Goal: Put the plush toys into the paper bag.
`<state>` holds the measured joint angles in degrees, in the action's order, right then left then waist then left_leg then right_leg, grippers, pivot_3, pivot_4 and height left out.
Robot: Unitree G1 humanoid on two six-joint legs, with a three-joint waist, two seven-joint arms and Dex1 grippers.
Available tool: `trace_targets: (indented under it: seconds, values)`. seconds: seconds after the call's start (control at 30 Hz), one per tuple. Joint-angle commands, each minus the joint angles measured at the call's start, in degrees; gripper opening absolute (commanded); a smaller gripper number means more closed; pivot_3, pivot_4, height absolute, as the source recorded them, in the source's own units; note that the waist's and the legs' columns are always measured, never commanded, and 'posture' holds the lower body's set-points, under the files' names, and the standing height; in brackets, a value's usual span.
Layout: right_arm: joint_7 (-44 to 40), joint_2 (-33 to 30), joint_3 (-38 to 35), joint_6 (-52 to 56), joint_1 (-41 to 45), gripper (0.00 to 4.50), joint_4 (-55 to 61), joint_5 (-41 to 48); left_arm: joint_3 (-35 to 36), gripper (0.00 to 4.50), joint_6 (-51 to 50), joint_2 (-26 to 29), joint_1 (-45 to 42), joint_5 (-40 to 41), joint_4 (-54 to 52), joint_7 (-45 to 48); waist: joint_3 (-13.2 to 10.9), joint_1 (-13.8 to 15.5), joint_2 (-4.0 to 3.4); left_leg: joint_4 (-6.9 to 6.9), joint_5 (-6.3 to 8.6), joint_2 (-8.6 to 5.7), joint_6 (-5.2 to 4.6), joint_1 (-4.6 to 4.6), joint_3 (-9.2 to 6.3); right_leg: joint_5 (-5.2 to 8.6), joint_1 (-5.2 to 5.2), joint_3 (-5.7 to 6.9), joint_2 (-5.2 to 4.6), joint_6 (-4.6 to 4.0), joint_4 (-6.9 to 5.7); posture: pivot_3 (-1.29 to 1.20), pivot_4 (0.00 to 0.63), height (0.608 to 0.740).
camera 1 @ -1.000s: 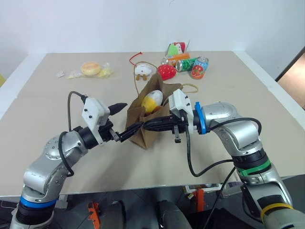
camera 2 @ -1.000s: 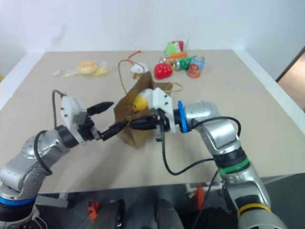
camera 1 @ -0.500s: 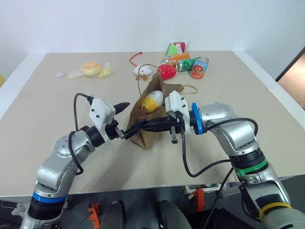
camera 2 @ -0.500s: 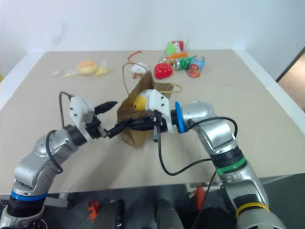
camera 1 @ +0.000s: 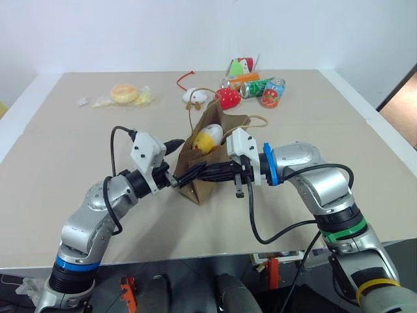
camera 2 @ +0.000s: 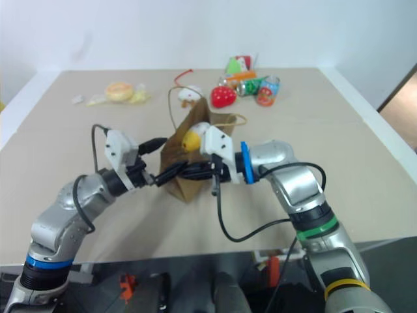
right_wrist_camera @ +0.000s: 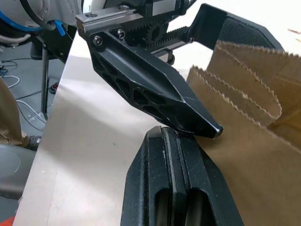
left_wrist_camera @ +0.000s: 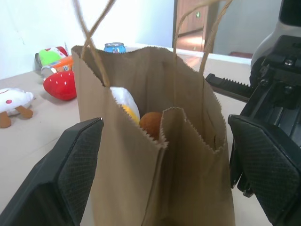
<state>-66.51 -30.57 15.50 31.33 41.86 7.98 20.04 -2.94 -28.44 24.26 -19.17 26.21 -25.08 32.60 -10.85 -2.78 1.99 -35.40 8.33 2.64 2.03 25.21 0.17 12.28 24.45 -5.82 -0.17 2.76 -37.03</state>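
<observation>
The paper bag (camera 1: 210, 168) stands upright in the middle of the table, its cord handles up. Inside it sit the yellow-and-white egg-shaped plush toy (camera 1: 208, 138) and a brown plush toy (left_wrist_camera: 151, 123), both below the rim in the left wrist view. My left gripper (camera 1: 184, 161) is open at the bag's left side, one finger on each side of the bag's near corner (left_wrist_camera: 188, 141). My right gripper (camera 1: 199, 175) is shut and points left along the bag's front face (right_wrist_camera: 244, 146), its tip (right_wrist_camera: 171, 134) against a left finger (right_wrist_camera: 155, 89).
At the back of the table (camera 1: 78, 150) lie a white plush with a red cord (camera 1: 194, 96), a red strawberry toy (camera 1: 227, 98), cans (camera 1: 272, 91) and packets. A bun toy (camera 1: 124, 93) lies at the back left.
My left gripper has edged to the right, closer around the bag's corner. The right gripper and the bag have stayed where they were.
</observation>
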Motion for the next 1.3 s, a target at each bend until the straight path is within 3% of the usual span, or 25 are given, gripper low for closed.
trace_targets:
  seconds: [0.03, 0.2, 0.27, 0.33, 0.63, 0.67, 0.7, 0.8, 0.83, 0.9, 1.03, 1.3]
  values:
    - [-0.3, 0.4, -1.0, -1.4, 1.0, 0.00, 2.2, 1.0, -0.5, 3.59, 0.6, -0.3, -1.1, -1.9, 2.1, -0.8, 0.0, 0.0, 0.00, 0.00, 0.00, 0.00, 0.00, 0.00, 0.00, 0.00, 0.00, 0.00, 0.00, 0.00, 0.00, 0.00, 0.150, 0.740]
    - [-0.1, 0.4, -1.2, -1.5, 0.9, 0.00, 2.4, 1.0, -0.3, 1.54, 1.4, 0.1, -1.8, -3.2, 3.1, 0.1, 0.0, 0.0, 0.00, 0.00, 0.00, 0.01, 0.00, 0.00, -0.01, 0.00, 0.00, 0.01, 0.01, 0.00, 0.00, 0.00, 0.150, 0.740]
    - [0.1, 0.3, -1.4, -1.5, 1.0, 0.00, 2.3, 1.0, 0.0, 0.45, 1.7, 0.0, -2.1, -3.5, 3.2, 0.2, 0.0, 0.0, 0.00, 0.00, 0.00, 0.00, 0.00, 0.00, -0.01, 0.00, 0.00, 0.00, 0.01, 0.00, 0.00, 0.00, 0.150, 0.740]
    - [0.2, 0.3, -1.5, -1.5, 1.0, 0.00, 2.3, 1.1, 0.3, 0.12, 2.1, -0.2, -2.2, -3.6, 3.1, 0.3, 0.0, 0.0, 0.00, 0.00, 0.00, 0.00, 0.00, 0.00, -0.01, 0.00, 0.00, 0.00, 0.01, 0.00, 0.00, 0.00, 0.150, 0.740]
    - [0.5, -1.4, -7.0, 0.3, 2.5, 0.00, -0.5, 4.4, 1.2, 0.12, 6.1, 0.5, -2.8, -3.7, 3.1, 2.5, 0.0, 0.0, 0.00, 0.00, 0.00, 0.00, 0.00, 0.02, -0.01, 0.00, 0.00, 0.00, 0.00, 0.00, 0.00, 0.00, 0.150, 0.740]
    - [-0.8, -2.6, -8.2, 1.0, 2.7, 0.50, -1.0, 5.6, 1.6, 0.00, 6.7, 0.9, -2.8, -3.5, 3.3, 3.3, 0.0, 0.0, 0.00, 0.00, 0.00, 0.00, 0.00, 0.02, -0.01, 0.00, 0.00, 0.00, 0.00, 0.00, 0.00, 0.00, 0.150, 0.740]
    - [-2.6, -4.2, -9.4, 1.6, 2.9, 0.65, -1.4, 6.9, 2.0, 0.00, 7.0, 1.6, -2.9, -3.1, 3.6, 4.4, 0.0, 0.0, 0.00, 0.00, 0.00, -0.01, 0.00, 0.02, -0.01, 0.00, 0.00, 0.00, -0.01, 0.00, 0.00, 0.00, 0.150, 0.740]
    - [-7.4, -8.6, -12.0, 2.2, 3.1, 1.70, -3.1, 9.6, 3.0, 0.00, 8.6, 4.6, -2.6, -1.2, 4.3, 10.1, 0.0, 0.0, 0.00, 0.01, 0.00, -0.01, 0.00, 0.02, -0.01, 0.01, 0.00, 0.00, 0.00, -0.01, 0.00, 0.00, 0.150, 0.740]
    - [-10.0, -10.9, -12.8, 2.1, 3.0, 2.24, -4.3, 10.1, 3.9, 0.00, 9.3, 5.7, -2.8, -0.8, 5.5, 12.0, 0.0, 0.0, 0.00, 0.02, 0.00, -0.01, 0.00, 0.02, -0.01, 0.01, 0.01, 0.00, -0.01, -0.02, 0.00, 0.00, 0.150, 0.740]
    - [-13.4, -13.9, -13.8, 1.8, 3.1, 2.72, -6.4, 10.7, 5.2, 0.00, 10.6, 7.4, -3.2, -0.3, 7.6, 14.7, 0.0, 0.0, -0.01, 0.03, 0.02, -0.01, -0.01, 0.02, -0.01, 0.03, 0.02, 0.00, -0.01, -0.06, 0.00, 0.00, 0.150, 0.740]
    - [-16.2, -18.3, -17.0, 2.6, 8.2, 4.34, -15.9, 11.6, 7.7, 0.00, 12.9, 9.1, -5.7, 2.2, 11.7, 19.3, 0.0, 0.0, -0.05, 0.02, 0.02, -0.01, -0.02, 0.02, 0.01, 0.04, 0.06, 0.00, -0.02, -0.07, 0.00, 0.00, 0.150, 0.740]
    - [-19.2, -21.1, -17.4, 0.6, 15.2, 4.43, -25.3, 9.4, 5.7, 0.00, 9.5, 10.6, -6.4, 8.1, 7.1, 26.9, 0.0, -0.1, -0.05, 0.07, 0.09, 0.01, 0.03, 0.11, 0.13, 0.06, 0.28, -0.02, -0.04, -0.10, -0.01, 0.00, 0.150, 0.740]
